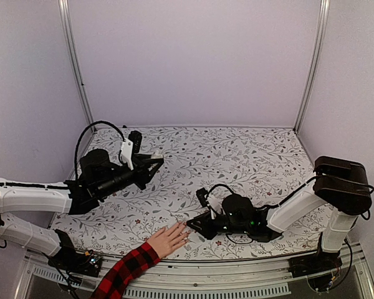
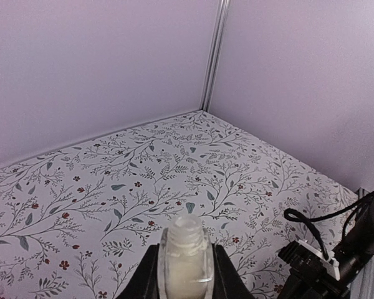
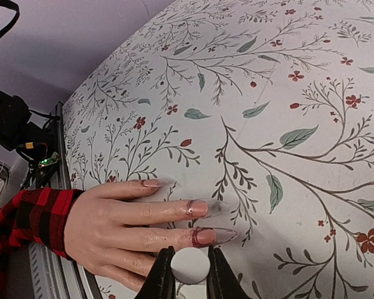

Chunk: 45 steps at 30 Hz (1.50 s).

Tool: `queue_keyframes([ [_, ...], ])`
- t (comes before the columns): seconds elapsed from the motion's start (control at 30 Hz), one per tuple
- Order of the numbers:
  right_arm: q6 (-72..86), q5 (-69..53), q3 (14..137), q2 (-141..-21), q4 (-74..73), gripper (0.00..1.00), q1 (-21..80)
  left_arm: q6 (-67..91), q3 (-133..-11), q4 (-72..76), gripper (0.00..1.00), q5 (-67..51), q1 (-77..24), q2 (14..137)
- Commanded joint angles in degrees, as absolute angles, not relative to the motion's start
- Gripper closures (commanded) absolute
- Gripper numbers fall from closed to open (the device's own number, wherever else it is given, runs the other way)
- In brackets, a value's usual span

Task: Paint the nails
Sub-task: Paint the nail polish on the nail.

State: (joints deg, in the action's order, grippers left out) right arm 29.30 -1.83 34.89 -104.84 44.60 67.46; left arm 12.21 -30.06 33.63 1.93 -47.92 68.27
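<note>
A light-skinned hand (image 1: 168, 240) in a red-and-black plaid sleeve (image 1: 128, 268) lies flat on the floral table at the front. The nails (image 3: 207, 236) are long and pale, with dark red smears on the skin at their bases. My right gripper (image 3: 190, 261) hovers just over the fingers, shut on a round white cap (image 3: 190, 266); whatever hangs beneath the cap is hidden. In the top view this gripper (image 1: 190, 225) sits at the fingertips. My left gripper (image 2: 186, 249) is raised at the left, shut on a clear uncapped bottle (image 2: 186, 268) of pale liquid.
The floral cloth (image 1: 249, 156) covers the table, ringed by lilac walls and metal corner posts (image 1: 311, 62). A small electronics board (image 1: 90, 258) sits at the front left edge. The right arm's black body and cable (image 2: 336, 249) show at the left wrist view's lower right.
</note>
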Motion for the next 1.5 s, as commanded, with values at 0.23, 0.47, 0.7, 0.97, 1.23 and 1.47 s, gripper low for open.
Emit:
queue_keyframes([
  [0.23,29.0,-1.1,35.4,-105.6,43.9,1.00,67.7,11.7,-31.3,35.7,1.00,1.6,-47.6,68.3],
  [0.47,29.2,-0.4,34.9,-105.4,43.6,1.00,67.7,11.7,-31.3,35.6,1.00,1.6,-47.6,68.2],
  [0.7,29.4,2.3,34.5,-104.9,42.8,1.00,67.7,11.7,-31.5,35.6,1.00,1.5,-47.6,68.4],
  [0.97,29.8,3.0,34.3,-104.7,42.5,1.00,67.7,11.4,-31.6,35.3,1.00,1.6,-47.6,68.4],
  [1.23,30.1,3.7,33.6,-104.1,42.4,1.00,67.6,11.5,-31.6,35.3,1.00,1.6,-47.5,68.4],
  [1.47,30.3,4.2,33.2,-103.7,42.2,1.00,67.6,11.6,-31.6,35.3,1.00,1.6,-47.6,68.3],
])
